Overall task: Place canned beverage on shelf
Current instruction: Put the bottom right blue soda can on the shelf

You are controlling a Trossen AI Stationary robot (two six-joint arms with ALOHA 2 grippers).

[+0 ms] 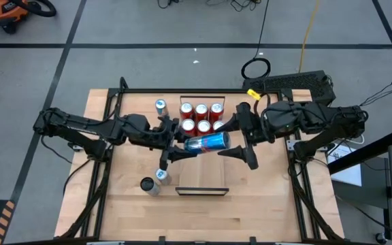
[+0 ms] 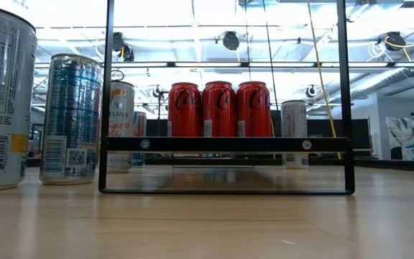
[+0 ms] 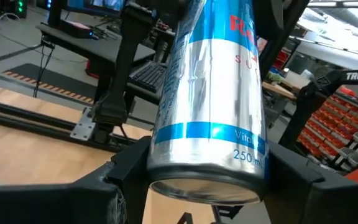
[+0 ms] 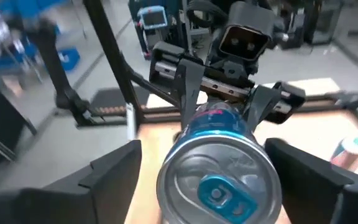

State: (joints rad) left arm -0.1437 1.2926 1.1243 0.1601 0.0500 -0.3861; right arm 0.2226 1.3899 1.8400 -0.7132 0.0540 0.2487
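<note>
My left gripper is shut on a blue and silver can, held lying level above the table's middle. My right gripper is open. Its two fingers stand on either side of the can's tab end with a gap on each side. The shelf is a light-wood board in a black frame. It stands on the table and reaches from in front of the can back beneath it, and red cans stand on its back part. My left gripper pinches the can's bottom end between its two fingers, one on each side of the round wall. The fingers come level from the table's left and lie along the can. The can is lifted clear, lying level with its tab end toward the right arm.
Several red cans stand in rows just beyond the held can and show behind the shelf's front frame in the low view. A silver can stands far left of them. Two more cans stand left of the shelf.
</note>
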